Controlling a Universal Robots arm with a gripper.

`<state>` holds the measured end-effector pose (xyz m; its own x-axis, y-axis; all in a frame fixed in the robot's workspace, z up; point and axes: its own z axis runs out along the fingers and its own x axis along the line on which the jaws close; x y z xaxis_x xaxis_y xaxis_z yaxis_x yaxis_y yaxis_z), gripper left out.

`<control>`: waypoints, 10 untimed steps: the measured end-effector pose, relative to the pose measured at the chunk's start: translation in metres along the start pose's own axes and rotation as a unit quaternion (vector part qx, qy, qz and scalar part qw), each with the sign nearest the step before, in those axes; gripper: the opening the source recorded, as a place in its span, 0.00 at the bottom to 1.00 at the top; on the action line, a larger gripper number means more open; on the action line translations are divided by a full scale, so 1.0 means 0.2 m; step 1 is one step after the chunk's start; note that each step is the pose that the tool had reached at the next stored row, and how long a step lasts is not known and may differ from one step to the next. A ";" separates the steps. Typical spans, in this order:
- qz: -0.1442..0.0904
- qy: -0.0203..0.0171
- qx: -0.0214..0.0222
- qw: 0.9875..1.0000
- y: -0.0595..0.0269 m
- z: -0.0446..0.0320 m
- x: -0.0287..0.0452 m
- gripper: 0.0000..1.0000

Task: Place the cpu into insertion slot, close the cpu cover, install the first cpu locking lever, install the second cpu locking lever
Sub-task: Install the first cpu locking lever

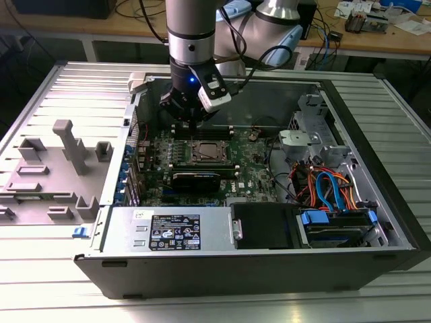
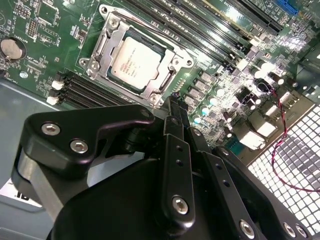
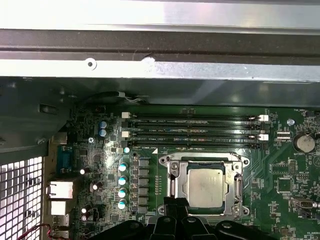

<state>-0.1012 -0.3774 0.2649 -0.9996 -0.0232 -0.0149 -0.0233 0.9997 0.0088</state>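
While your end effector (image 2: 175, 98) hangs clenched and empty just beside the insertion slot (image 2: 161, 75), you have the cpu (image 1: 207, 152) seated in it | mid-frame, exterior view | cpu cover (image 2: 107, 46) down, pinning its edges.

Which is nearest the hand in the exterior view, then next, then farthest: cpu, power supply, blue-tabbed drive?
1. cpu: right beside the hand.
2. power supply: nearer the camera, toward the exterior view's left.
3. blue-tabbed drive: also nearer the camera, far to the exterior view's right.
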 end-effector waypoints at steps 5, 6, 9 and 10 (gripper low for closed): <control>-0.001 0.000 -0.001 1.000 0.000 0.000 0.003 0.11; -0.001 0.000 -0.001 1.000 0.000 0.000 0.003 0.11; -0.001 0.000 -0.001 1.000 0.000 0.000 0.004 0.11; -0.001 0.000 -0.001 1.000 0.000 0.000 0.006 0.11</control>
<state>-0.1023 -0.3774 0.2648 -0.9996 -0.0251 -0.0149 -0.0253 0.9996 0.0104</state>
